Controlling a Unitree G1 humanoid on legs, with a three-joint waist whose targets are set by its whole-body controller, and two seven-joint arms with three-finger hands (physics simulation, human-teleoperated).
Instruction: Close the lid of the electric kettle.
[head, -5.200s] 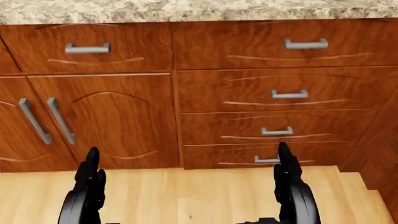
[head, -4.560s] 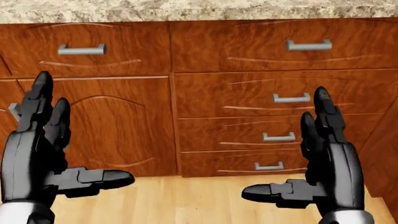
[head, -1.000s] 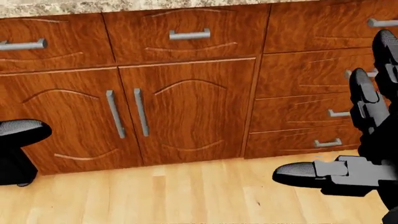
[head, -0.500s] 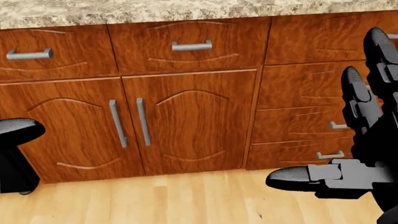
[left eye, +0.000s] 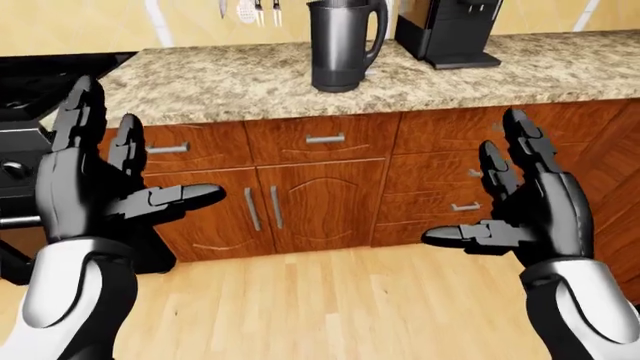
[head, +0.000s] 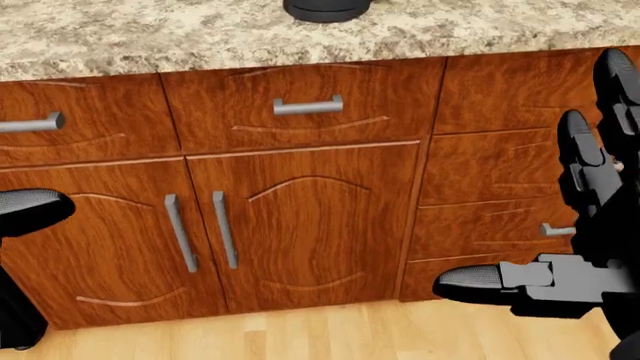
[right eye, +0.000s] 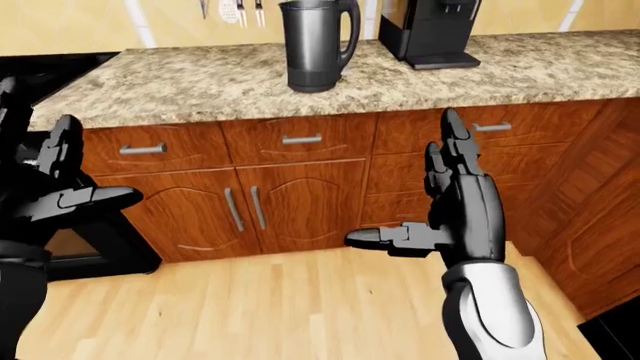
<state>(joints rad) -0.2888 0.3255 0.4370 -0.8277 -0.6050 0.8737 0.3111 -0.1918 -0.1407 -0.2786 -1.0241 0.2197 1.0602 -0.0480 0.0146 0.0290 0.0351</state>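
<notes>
View tilted up since earlier, kettle (left eye: 341, 45) on counter (left eye: 520, 71), well beyond both splayed, empty hands (left eye: 95, 184).

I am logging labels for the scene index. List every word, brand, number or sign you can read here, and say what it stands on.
None can be read.
Electric kettle: plain dark body, no brand or marking visible.
Coffee machine: black, no legible label.
Drawer fronts and cabinet doors: bare wood grain and metal handles only.
Granite counter: speckled pattern, no writing.
</notes>
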